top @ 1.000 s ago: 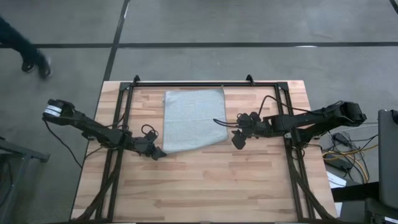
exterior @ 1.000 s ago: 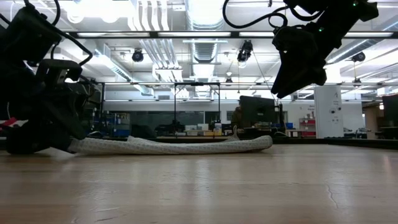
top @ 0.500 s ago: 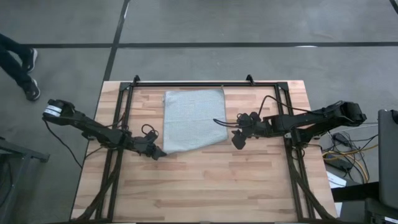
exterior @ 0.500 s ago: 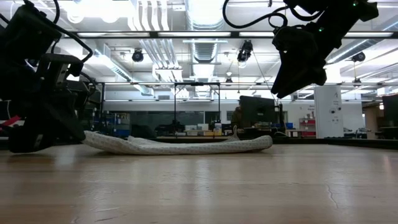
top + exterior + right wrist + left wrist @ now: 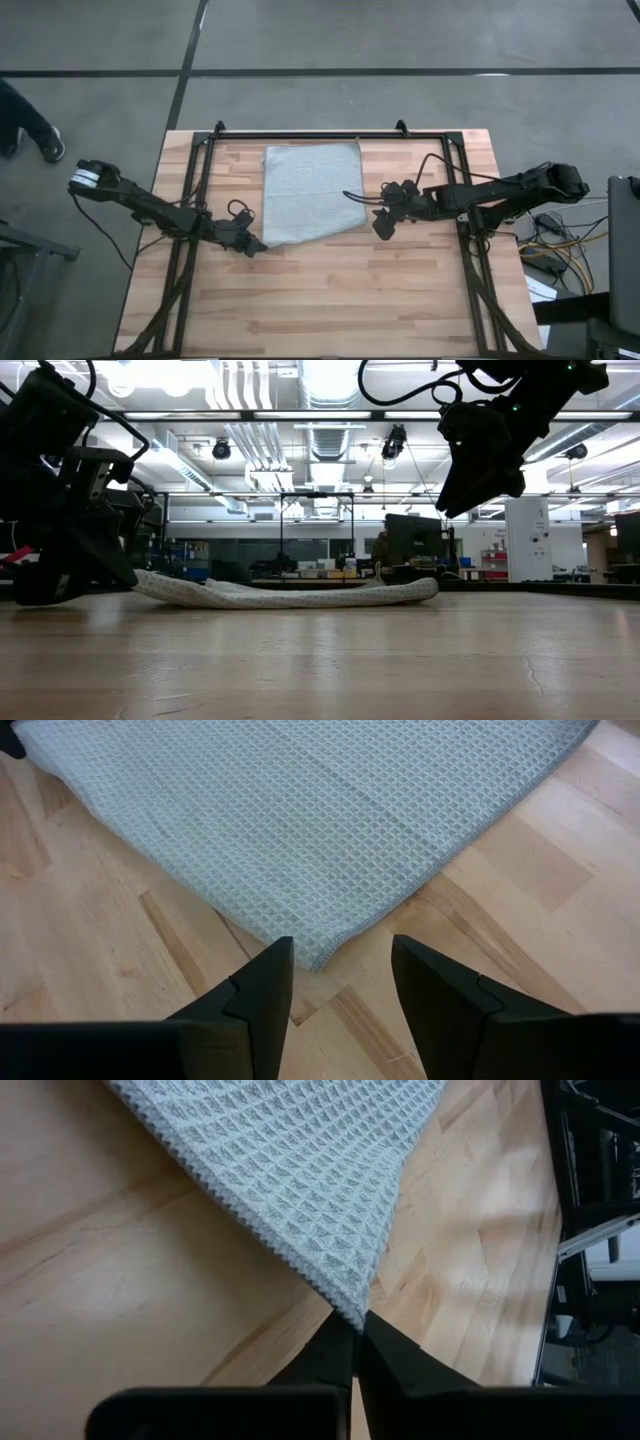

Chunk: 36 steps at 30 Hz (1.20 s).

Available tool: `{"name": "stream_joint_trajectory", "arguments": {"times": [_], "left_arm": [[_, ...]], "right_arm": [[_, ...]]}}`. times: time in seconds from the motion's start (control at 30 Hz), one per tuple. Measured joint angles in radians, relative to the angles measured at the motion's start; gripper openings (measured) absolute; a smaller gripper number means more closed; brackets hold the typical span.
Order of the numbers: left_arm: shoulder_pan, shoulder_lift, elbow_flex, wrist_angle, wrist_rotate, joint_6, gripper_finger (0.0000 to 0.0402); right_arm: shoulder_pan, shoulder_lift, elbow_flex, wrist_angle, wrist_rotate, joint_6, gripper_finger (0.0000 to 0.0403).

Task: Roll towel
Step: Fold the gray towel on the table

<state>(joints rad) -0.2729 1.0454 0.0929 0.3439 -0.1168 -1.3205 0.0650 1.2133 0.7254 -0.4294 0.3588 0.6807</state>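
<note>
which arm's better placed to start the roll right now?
Left. Its claw is shut on the towel at its near left corner, lifted slightly. The right claw hangs open above the other near corner, gripping nothing.

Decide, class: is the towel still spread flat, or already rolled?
Spread, not rolled. The towel lies open as one flat layer on the table; only one near corner is lifted slightly, pinched in the left gripper.

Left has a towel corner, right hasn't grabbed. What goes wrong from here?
1. The left gripper pinches only the very tip of the towel; it may slip out when lifted.
2. The right gripper hangs open above the other near corner; a one-sided pull would likely skew the roll.
</note>
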Motion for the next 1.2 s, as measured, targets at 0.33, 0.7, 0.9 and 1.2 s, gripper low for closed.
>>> {"name": "stream_joint_trajectory", "arguments": {"times": [0.33,0.7,0.9,1.2], "left_arm": [[0.000,0.000,0.000,-0.001,-0.005,0.001,0.0011],[0.000,0.000,0.000,0.000,-0.005,-0.016,0.0007],[0.000,0.000,0.000,0.000,-0.005,-0.026,0.0014],[0.000,0.000,0.000,-0.001,-0.005,-0.029,0.0012]], "right_arm": [[0.000,0.000,0.000,0.000,0.000,0.000,0.0169],[0.000,0.000,0.000,0.000,0.000,0.000,0.0169],[0.000,0.000,0.000,0.000,0.000,0.000,0.0169],[0.000,0.000,0.000,0.000,0.000,0.000,0.0169]]}}
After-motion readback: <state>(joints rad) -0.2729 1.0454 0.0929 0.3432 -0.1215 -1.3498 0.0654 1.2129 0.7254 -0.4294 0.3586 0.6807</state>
